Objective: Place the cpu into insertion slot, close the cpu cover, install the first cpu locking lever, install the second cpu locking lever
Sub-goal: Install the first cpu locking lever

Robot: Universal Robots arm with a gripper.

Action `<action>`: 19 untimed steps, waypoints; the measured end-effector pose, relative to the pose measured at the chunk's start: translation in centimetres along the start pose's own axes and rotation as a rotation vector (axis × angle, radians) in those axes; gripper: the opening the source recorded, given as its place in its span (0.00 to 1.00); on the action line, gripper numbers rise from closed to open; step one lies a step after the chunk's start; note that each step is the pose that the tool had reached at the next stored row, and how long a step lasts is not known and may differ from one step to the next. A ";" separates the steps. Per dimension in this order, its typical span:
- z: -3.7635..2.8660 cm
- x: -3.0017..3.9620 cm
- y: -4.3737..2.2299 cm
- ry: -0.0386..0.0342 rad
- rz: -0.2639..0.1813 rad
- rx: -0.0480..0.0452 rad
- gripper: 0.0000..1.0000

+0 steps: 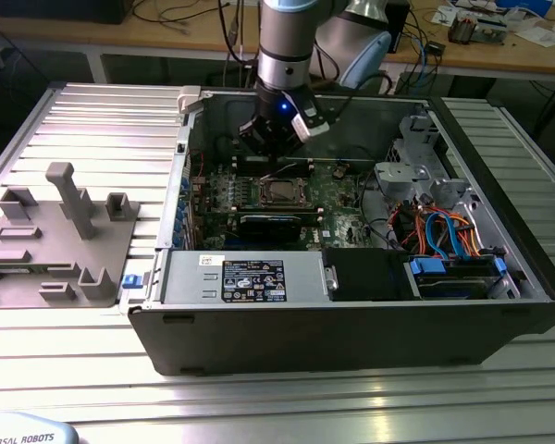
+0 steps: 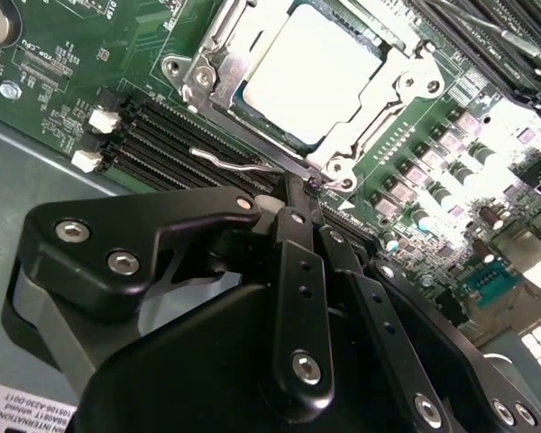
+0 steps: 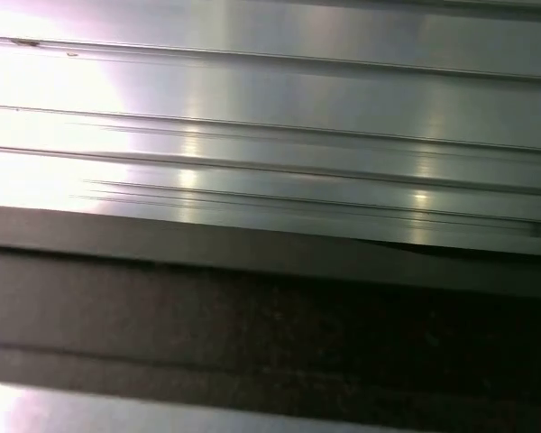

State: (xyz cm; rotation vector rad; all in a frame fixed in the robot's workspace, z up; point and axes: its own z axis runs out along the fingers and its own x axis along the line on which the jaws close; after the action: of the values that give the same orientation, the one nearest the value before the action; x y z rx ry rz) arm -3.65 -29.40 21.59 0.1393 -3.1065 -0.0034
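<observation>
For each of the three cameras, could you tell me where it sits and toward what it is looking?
Exterior view: off the arm, in front of the open computer case, looking down into it; the arm and gripper show above the motherboard.
Second wrist view: rides on the arm, looking past the gripper at the cpu seated in the insertion slot, the cpu cover closed over it.
First wrist view: on another arm, facing ribbed metal panels.
Shared: exterior and second wrist views both show the cpu and gripper.
</observation>
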 end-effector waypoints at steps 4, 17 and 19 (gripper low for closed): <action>0.37 -0.45 -0.04 0.0016 -0.003 0.0010 0.11; 0.95 -2.20 -0.24 0.0052 -0.006 0.0008 0.11; 0.97 -2.39 -0.28 0.0052 -0.006 0.0006 0.11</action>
State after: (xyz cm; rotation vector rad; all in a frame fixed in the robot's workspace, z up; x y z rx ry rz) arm -1.28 -29.46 20.54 0.1482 -3.1009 -0.0022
